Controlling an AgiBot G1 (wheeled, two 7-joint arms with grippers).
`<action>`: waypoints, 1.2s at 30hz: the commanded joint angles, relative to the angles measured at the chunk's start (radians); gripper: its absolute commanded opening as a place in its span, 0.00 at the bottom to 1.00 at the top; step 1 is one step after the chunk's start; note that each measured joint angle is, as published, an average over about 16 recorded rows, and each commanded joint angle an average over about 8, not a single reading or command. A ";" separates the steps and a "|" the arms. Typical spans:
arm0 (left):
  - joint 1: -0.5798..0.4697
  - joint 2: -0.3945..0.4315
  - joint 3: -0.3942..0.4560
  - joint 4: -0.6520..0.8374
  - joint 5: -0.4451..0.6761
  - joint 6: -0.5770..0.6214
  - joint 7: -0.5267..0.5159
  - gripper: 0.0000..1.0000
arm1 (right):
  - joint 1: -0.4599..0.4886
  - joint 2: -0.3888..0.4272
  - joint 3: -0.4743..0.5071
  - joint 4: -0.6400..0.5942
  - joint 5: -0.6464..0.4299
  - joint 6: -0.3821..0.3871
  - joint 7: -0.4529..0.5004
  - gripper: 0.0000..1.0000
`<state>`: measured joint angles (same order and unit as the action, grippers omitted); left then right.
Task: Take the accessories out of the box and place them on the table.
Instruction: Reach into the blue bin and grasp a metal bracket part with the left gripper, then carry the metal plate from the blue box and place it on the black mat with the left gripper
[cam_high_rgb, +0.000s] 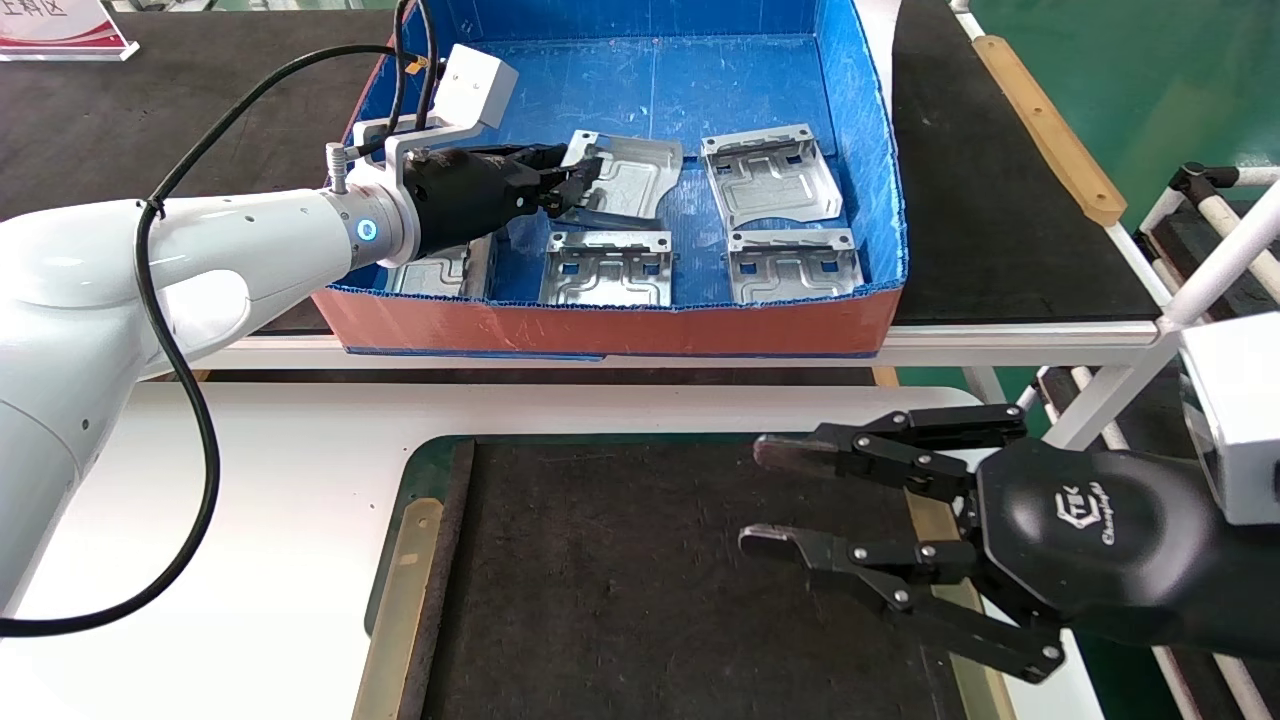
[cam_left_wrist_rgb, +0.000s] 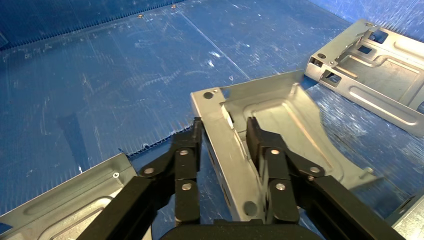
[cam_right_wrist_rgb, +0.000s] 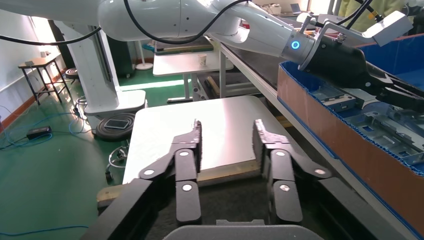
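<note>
Left gripper (cam_high_rgb: 572, 186): closing around a tilted plate (cam_high_rgb: 630, 178) flange inside the box (cam_high_rgb: 610, 325).
Hidden: nearest-left plate (cam_high_rgb: 440, 272), mostly behind the arm.
Right gripper (cam_high_rgb: 775, 500): wide, above the mat (cam_high_rgb: 650, 590).

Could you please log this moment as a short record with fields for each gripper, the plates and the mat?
left gripper: inside the box, fingers closing around a side flange of one plate, which sits tilted
right gripper: open, holding nothing, over the dark mat on the table
plates in box: five visible in the head view, one partly hidden by the left arm
plates on mat: none
</note>
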<state>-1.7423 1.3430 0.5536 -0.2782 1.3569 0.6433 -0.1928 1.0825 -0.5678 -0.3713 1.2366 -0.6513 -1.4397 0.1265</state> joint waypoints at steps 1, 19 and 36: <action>0.000 0.000 0.000 0.000 0.000 0.000 0.000 0.00 | 0.000 0.000 0.000 0.000 0.000 0.000 0.000 0.00; -0.004 -0.002 0.003 -0.015 -0.004 -0.005 -0.007 0.00 | 0.000 0.000 0.000 0.000 0.000 0.000 0.000 0.81; -0.078 -0.031 0.015 -0.067 -0.062 0.148 0.081 0.00 | 0.000 0.000 0.000 0.000 0.000 0.000 0.000 1.00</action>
<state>-1.8187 1.3047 0.5662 -0.3406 1.2943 0.8007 -0.1013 1.0825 -0.5678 -0.3713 1.2365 -0.6513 -1.4398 0.1265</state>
